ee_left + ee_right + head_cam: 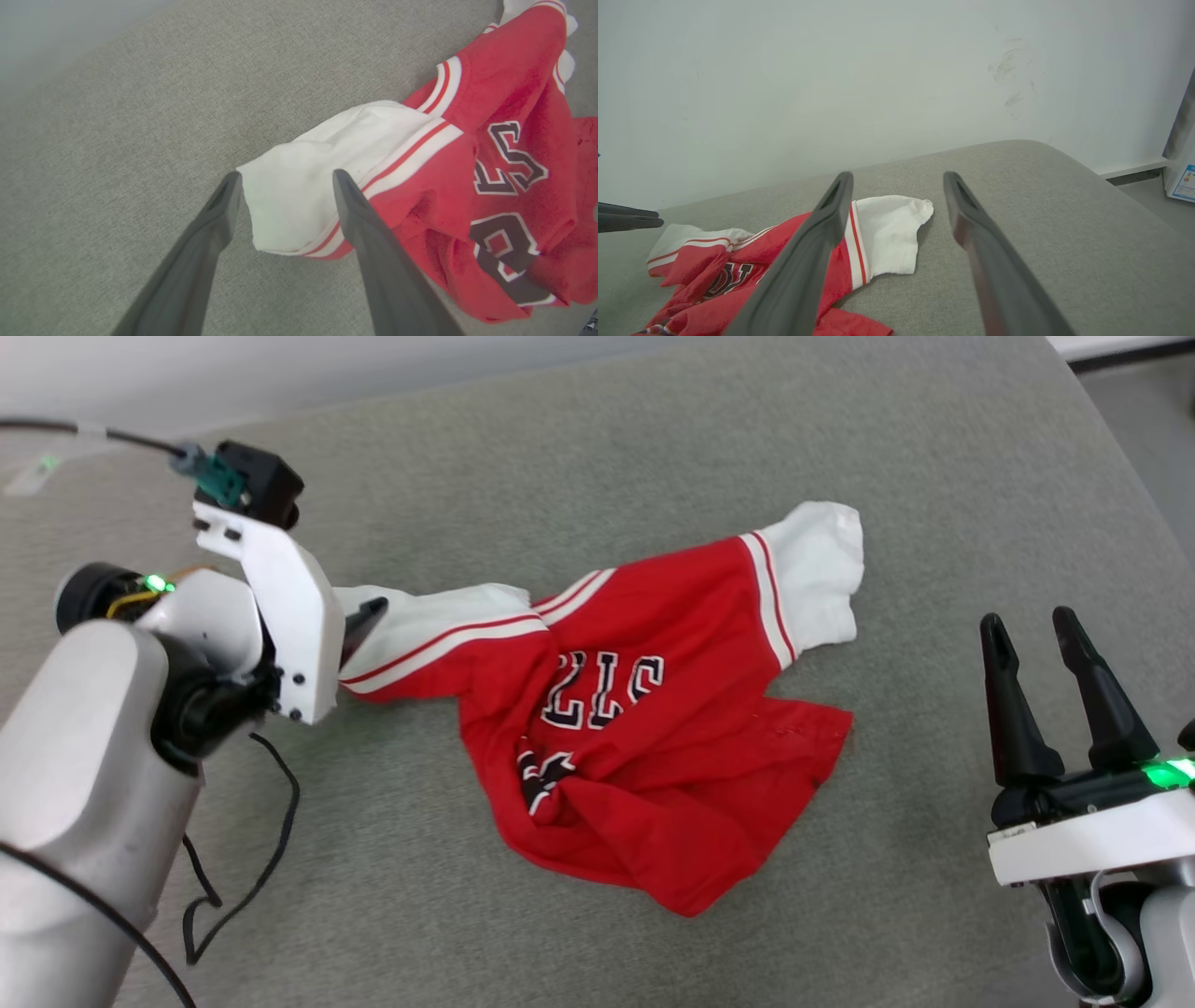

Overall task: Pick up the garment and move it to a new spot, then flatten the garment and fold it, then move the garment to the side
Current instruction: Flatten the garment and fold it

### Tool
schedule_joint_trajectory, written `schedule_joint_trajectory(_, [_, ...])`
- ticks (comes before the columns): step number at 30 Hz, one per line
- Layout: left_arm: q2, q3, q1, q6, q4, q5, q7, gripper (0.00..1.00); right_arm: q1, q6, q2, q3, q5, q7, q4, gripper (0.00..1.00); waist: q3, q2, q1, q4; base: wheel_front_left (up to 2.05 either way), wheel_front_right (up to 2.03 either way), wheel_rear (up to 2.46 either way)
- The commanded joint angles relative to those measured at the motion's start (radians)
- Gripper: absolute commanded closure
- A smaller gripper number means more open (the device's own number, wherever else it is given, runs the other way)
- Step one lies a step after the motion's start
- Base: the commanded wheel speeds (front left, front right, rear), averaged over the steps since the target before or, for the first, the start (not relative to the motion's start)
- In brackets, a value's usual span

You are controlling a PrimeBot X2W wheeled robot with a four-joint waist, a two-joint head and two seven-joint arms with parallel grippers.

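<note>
Garment [653, 737] — red jersey with white sleeves, lying crumpled mid-way across the grey padded surface [560, 457]. Left gripper [283, 179] — jaws wide apart, fingertips either side of one white sleeve's end, not closed on it. Right gripper [1030, 618]: jaws spread, empty, well apart from the jersey.

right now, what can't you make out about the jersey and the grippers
Left wrist view: whether the left gripper touches the garment at its white sleeve; its height is unclear.
Head view: that gripper's fingers, mostly behind the white wrist bracket.
Head view: the print, partly lost in folds.
Right wrist view: the garment's lower part, cut by the bottom edge and crossed by a right gripper finger.
</note>
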Motion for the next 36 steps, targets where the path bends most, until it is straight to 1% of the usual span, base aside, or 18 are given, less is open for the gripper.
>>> schedule_joint_trajectory(1, [-0.002,-0.007,-0.017,-0.002,0.018,0.003,0.012,0.0,-0.021,0.0,0.003,0.001,-0.004,-0.006,0.004,0.0,0.036,-0.0001,0.0,-0.034,0.0,0.0,0.0])
schedule_joint_trajectory(5, [0.011,-0.04,-0.09,-0.004,0.102,0.03,0.069,0.0,-0.036,0.0,0.007,0.013,0.006,-0.015,0.023,0.0,0.071,-0.0001,0.0,-0.063,0.0,0.0,0.0])
schedule_joint_trajectory(9, [0.019,-0.086,-0.133,-0.005,0.155,0.058,0.099,0.0,-0.043,0.0,0.008,0.021,0.012,-0.025,0.041,0.0,0.099,-0.0001,0.0,-0.079,0.0,0.0,0.0])
schedule_joint_trajectory(13, [0.032,-0.15,-0.151,-0.006,0.195,0.072,0.134,0.0,-0.055,0.0,0.01,0.03,0.017,-0.034,0.056,0.0,0.122,-0.0001,0.0,-0.087,0.0,0.0,0.0])
schedule_joint_trajectory(16, [0.038,-0.2,-0.145,-0.006,0.213,0.061,0.147,0.0,-0.059,0.0,0.009,0.033,0.019,-0.038,0.064,0.0,0.134,-0.0001,0.0,-0.088,0.0,0.0,0.0])
schedule_joint_trajectory(17, [0.035,-0.232,-0.146,-0.006,0.214,0.032,0.121,1.0,-0.064,0.0,0.008,0.037,0.017,-0.039,0.073,0.0,0.141,-0.0001,0.0,-0.086,0.0,0.0,0.0])
schedule_joint_trajectory(19, [0.033,-0.246,-0.152,-0.006,0.21,0.011,0.088,1.0,-0.066,0.0,0.007,0.036,0.013,-0.039,0.078,0.0,0.139,-0.0001,0.0,-0.08,0.0,0.0,0.0])
schedule_joint_trajectory(22, [0.035,-0.24,-0.165,-0.006,0.205,-0.015,0.001,1.0,-0.065,0.0,0.002,0.031,0.004,-0.033,0.087,0.0,0.122,-0.0001,0.0,-0.064,0.0,0.0,0.0])
schedule_joint_trajectory(26, [0.023,-0.209,-0.173,-0.007,0.203,-0.031,-0.165,1.0,-0.056,0.0,-0.005,0.021,-0.006,-0.021,0.092,0.0,0.078,-0.0001,0.0,-0.031,0.0,0.0,0.0])
schedule_joint_trajectory(30, [0.022,-0.197,-0.147,-0.007,0.174,-0.041,-0.356,1.0,-0.035,0.0,-0.012,0.008,-0.009,-0.003,0.088,0.0,0.02,-0.0001,0.0,0.013,0.0,0.0,0.0])
schedule_joint_trajectory(36, [0.043,-0.181,-0.051,-0.007,0.098,-0.061,-0.62,1.0,0.0,0.0,-0.014,-0.007,-0.021,0.033,0.075,0.0,-0.065,-0.0001,0.0,0.082,0.0,0.0,0.0])
